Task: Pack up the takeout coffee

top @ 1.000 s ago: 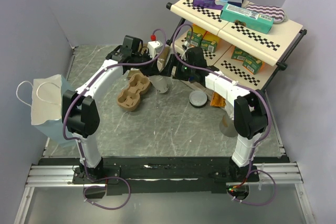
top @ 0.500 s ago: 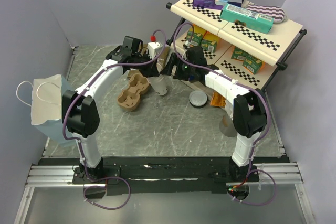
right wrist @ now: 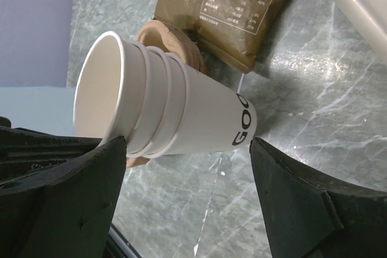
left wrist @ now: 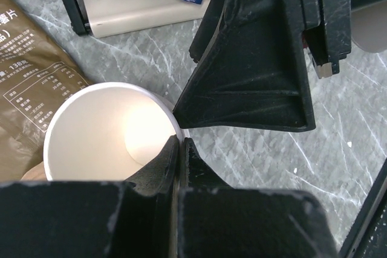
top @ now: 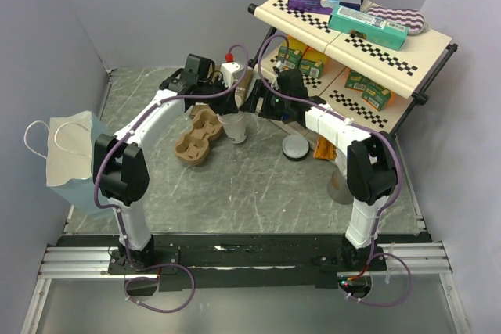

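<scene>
The takeout coffee is a nested stack of white paper cups [top: 232, 127] with no lid on, held above the table next to the brown pulp carrier [top: 198, 137]. My left gripper [left wrist: 179, 144] is shut on the rim of the top cup [left wrist: 103, 131], one finger inside and one outside. In the right wrist view the cup stack [right wrist: 175, 113] shows three rims and black print. It lies between the wide-apart fingers of my right gripper [right wrist: 188, 143]; one fingertip [right wrist: 118, 149] is at the rim, the other beside the base. A round pale lid with a dark rim [top: 296, 147] lies flat to the right.
A flat brown pouch [right wrist: 230, 10] lies behind the cups beside the carrier [right wrist: 172, 37]. A two-level shelf [top: 368, 44] with boxes stands at the back right. A light blue paper bag [top: 66, 150] sits at the left edge.
The cup stack has shifted a little to the left, towards the carrier, with the left gripper still pinching its rim. The right gripper has stayed beside it.
</scene>
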